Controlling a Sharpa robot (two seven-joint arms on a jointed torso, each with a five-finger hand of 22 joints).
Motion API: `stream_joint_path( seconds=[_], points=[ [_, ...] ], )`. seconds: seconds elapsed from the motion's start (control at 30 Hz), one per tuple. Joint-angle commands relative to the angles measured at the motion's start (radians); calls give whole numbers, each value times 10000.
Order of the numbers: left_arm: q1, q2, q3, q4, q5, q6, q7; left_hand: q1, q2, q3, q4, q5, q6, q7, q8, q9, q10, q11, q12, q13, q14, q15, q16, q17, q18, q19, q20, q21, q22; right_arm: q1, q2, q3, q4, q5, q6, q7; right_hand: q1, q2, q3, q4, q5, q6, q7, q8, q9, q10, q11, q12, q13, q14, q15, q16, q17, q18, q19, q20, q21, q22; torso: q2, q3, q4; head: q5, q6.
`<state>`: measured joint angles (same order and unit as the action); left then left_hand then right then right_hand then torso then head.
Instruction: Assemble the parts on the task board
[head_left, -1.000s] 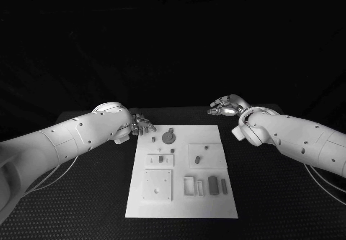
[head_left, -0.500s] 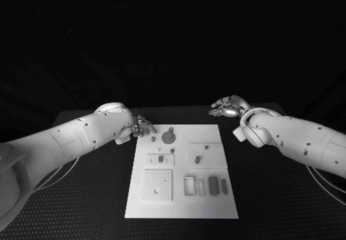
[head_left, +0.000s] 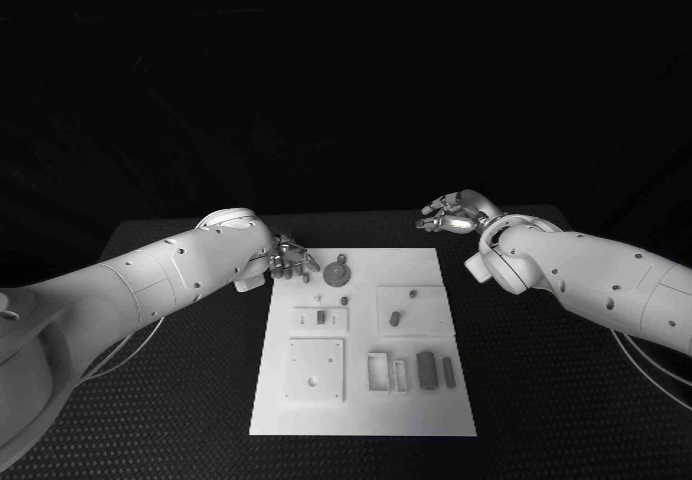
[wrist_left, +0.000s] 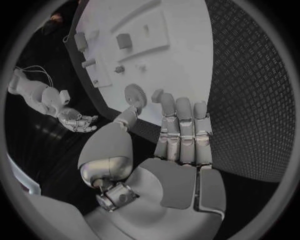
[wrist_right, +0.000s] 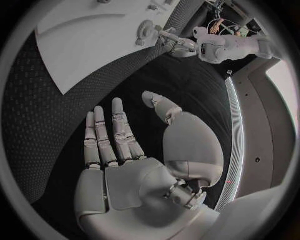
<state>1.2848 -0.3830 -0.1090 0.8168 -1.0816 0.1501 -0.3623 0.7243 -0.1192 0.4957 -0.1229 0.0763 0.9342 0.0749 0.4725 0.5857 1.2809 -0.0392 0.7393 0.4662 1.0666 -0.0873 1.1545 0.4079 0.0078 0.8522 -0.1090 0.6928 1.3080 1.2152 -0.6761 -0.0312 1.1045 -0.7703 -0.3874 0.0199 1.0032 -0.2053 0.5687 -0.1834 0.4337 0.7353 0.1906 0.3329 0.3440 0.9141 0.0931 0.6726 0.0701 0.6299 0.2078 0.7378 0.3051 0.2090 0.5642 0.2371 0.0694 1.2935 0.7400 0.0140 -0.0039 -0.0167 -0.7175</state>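
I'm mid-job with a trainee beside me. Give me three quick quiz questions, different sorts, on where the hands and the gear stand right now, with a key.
1. True or false: the left hand is holding the gear.
2. Multiple choice: the right hand is (A) over the task board, (B) past the board's far right corner, off the board, (C) pressing on a part.
3. Fill in: the gear lies near the board's far ____ corner, on the robot's own side naming.

Key
1. False. The left hand's fingers are apart and empty at the board's edge beside the gear.
2. B. It is open, holding nothing.
3. Left.
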Motion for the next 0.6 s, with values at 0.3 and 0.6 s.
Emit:
stream_joint_path(
  seconds=[0.3,0.6],
  points=[
    [-29,100,-26,-59,65,600,86,66,258,-9,-10,65,87,10,-59,-50,-5,52,-29,20,-59,6,2,21,-78,-48,-714,-75,97,-1,18,3,17,-111,3,53,-25,-28,-4,-37,15,87,284,44,-12,-1604,910,37,-13,-77,-17,45,-12,-174,-81,8,-42,16,4,-3,3,10,-11],
    [-105,155,-63,-202,69,569,39,292,663,-15,-298,200,133,15,-89,-98,-15,54,-18,41,-79,15,21,34,-78,-38,-695,-109,161,-1,30,3,4,-111,8,53,-25,-26,-3,-35,14,88,284,46,-13,-1605,909,38,-12,-78,-17,47,-14,-174,-82,9,-42,16,5,-7,3,-14,-18]
  ],
)
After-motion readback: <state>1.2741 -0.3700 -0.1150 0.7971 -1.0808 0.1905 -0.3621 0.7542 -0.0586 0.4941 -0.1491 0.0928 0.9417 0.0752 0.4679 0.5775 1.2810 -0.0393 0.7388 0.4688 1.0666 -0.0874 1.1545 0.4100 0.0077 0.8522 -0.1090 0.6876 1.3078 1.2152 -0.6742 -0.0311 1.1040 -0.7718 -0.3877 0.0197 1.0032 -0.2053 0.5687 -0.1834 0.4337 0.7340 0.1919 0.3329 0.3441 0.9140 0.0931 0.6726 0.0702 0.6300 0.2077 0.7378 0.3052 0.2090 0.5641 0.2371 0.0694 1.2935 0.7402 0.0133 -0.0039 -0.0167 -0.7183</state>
